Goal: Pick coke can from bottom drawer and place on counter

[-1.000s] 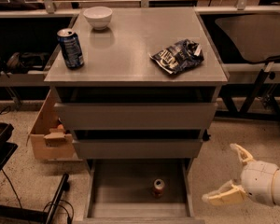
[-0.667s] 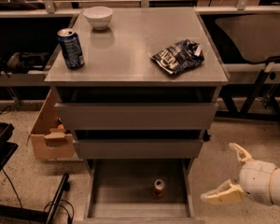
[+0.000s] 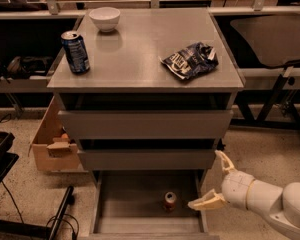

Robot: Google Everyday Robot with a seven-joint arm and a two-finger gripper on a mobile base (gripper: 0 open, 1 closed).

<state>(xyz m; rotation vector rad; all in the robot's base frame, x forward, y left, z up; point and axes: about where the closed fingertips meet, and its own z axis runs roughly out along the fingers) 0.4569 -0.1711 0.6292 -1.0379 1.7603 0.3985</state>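
The coke can (image 3: 170,200), small and red-orange with a silver top, stands upright on the grey floor of the open bottom drawer (image 3: 125,206), right of its middle. My gripper (image 3: 214,180) is at the lower right, just past the drawer's right edge and to the right of the can, fingers spread wide open and holding nothing. One finger (image 3: 205,202) points left toward the can; the other (image 3: 224,161) points up. The grey counter (image 3: 145,49) tops the cabinet.
On the counter stand a dark blue can (image 3: 75,52) at the left, a white bowl (image 3: 104,19) at the back and a crumpled dark chip bag (image 3: 190,60) at the right. A cardboard box (image 3: 52,144) sits on the floor left of the cabinet.
The gripper has shifted slightly left, toward the drawer. The cans, bowl and bag have not moved.
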